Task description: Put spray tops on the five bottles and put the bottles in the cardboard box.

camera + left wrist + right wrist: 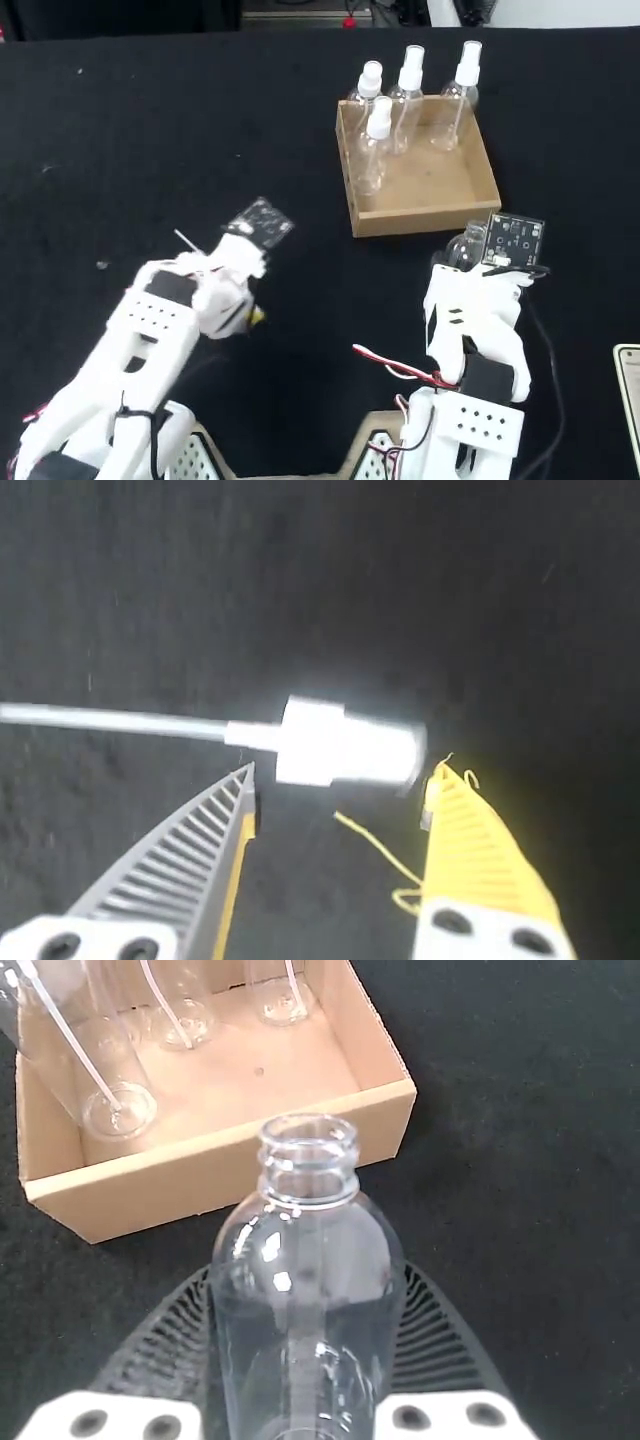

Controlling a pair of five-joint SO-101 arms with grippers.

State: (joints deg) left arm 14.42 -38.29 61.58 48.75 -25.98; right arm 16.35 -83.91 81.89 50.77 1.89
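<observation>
Four spray-topped bottles [408, 100] from above; one bare-necked bottle [305, 1290] at right wrist.

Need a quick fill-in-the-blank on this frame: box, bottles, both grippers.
1. The cardboard box holds ___ capped bottles.
2. The bottle in the right gripper has ___ top on its neck.
3. The left gripper has its fingers ___, with a loose spray top at their tips.
Missing words: four; no; open.
</observation>
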